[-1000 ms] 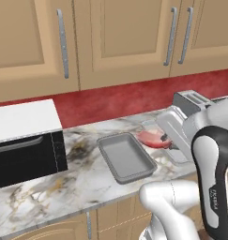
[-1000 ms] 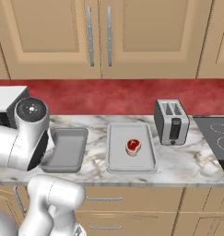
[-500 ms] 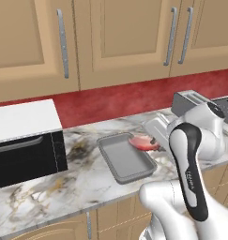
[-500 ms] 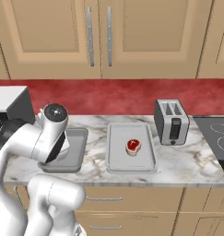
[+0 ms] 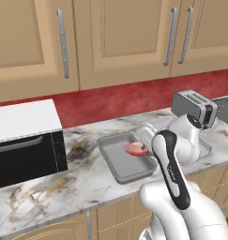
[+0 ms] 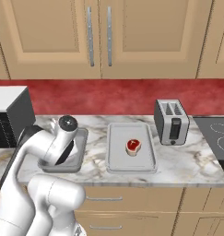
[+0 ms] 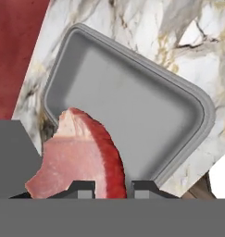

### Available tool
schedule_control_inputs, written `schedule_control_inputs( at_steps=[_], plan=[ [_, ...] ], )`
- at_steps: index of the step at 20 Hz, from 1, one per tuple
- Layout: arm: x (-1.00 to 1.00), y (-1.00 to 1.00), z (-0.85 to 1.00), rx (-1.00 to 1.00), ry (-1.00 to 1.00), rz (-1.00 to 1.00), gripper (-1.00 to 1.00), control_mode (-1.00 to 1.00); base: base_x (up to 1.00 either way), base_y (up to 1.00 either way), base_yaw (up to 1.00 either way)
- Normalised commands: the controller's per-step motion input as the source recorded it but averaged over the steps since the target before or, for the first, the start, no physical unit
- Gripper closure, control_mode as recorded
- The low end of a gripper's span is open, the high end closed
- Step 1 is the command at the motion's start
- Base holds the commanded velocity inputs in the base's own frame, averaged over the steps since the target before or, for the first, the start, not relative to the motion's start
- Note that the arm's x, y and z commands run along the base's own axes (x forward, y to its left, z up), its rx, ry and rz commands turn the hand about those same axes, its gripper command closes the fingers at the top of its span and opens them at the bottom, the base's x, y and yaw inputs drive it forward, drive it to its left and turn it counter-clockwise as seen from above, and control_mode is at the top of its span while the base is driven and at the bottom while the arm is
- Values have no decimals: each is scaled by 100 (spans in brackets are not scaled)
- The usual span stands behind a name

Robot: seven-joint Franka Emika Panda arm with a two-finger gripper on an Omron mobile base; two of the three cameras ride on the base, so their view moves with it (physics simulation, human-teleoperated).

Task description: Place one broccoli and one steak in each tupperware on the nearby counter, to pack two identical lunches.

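Gripper (image 7: 113, 187) clamps a steak (image 7: 81, 155) above the darker tupperware (image 7: 132, 111) in the hand view; the right base view reveals a second steak (image 6: 132, 146) in the paler tupperware (image 6: 118, 159).

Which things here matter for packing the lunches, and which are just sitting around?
Job things: darker tupperware, paler tupperware, steak in the gripper, steak in the paler tupperware, counter.

Lying about: toaster, microwave, stovetop.
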Motion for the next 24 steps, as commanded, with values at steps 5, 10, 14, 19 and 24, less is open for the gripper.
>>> schedule_control_inputs(
  at_steps=[5, 10, 14, 19, 24],
  plan=[
    [50, 7, -36, 0, 17, 0, 100, -100, 0, 0, 0],
    [55, 0, -11, 0, 25, 3, 100, -100, 0, 0, 0],
    [45, 0, -19, -3, 21, 4, 100, -100, 0, 0, 0],
    [28, 10, -47, -8, 3, 3, 100, -100, 0, 0, 0],
    [15, 19, -53, -9, -9, 0, 100, -100, 0, 0, 0]
  ],
)
